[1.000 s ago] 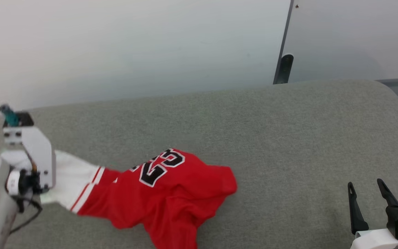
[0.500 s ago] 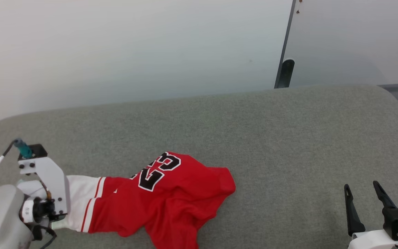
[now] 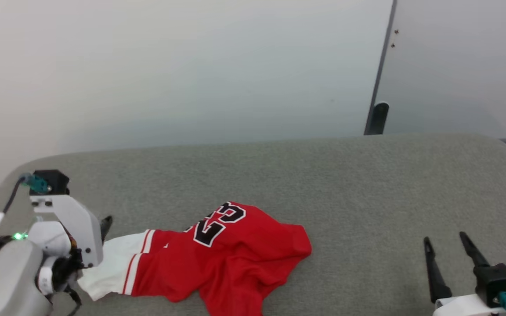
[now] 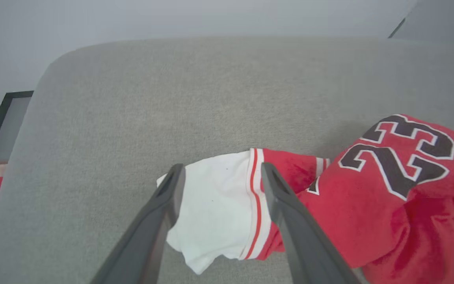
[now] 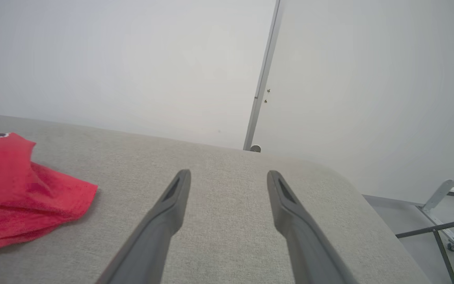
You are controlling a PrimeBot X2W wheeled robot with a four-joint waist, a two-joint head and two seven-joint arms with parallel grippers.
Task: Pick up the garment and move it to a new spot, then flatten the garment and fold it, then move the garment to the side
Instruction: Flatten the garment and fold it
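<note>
The garment (image 3: 235,259) is showing soft, matt red-and-white cloth. Under the garment, the counter (image 3: 367,184) is showing a rough, matt grey fabric covering. Beside the garment, the left claw (image 4: 223,169) is showing fingers (image 4: 160,221) of smooth, matt dark plastic.

This looks like a bare robot test lab. A grey felt-covered table (image 3: 367,184) has rounded corners, plain white wall panels (image 3: 169,66) meet at a dark seam (image 3: 379,74) at one o'clock, and a wheeled metal frame (image 5: 440,193) stands at four o'clock.
</note>
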